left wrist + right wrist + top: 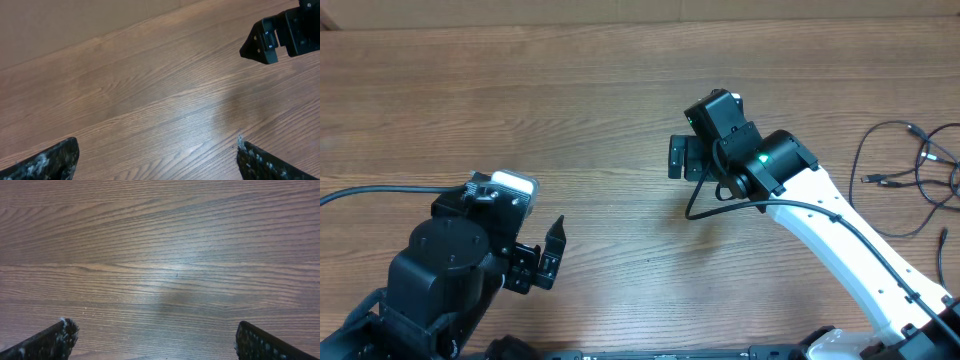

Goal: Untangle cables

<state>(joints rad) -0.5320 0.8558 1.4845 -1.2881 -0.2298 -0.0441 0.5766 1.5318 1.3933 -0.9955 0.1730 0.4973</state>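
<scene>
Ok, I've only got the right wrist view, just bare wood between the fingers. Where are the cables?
Observer: The thin black looped cables lie at the right edge of the brown wooden table, to the right of the white right arm.
Operator: Is either pincer near them?
Observer: No. The right pincer is mid-table, well left of them, and the left pincer is farther left again.

The table (600, 110) was brown wood with wavy grain lines, smooth and a little shiny. The left gripper (552, 255) and the right gripper (677, 158) looked like dull black plastic. Their fingertips (55, 337) looked rough, with pale specks. The right arm (850, 250) had a smooth white shell. The cables (923, 155) were thin, black and dull.
</scene>
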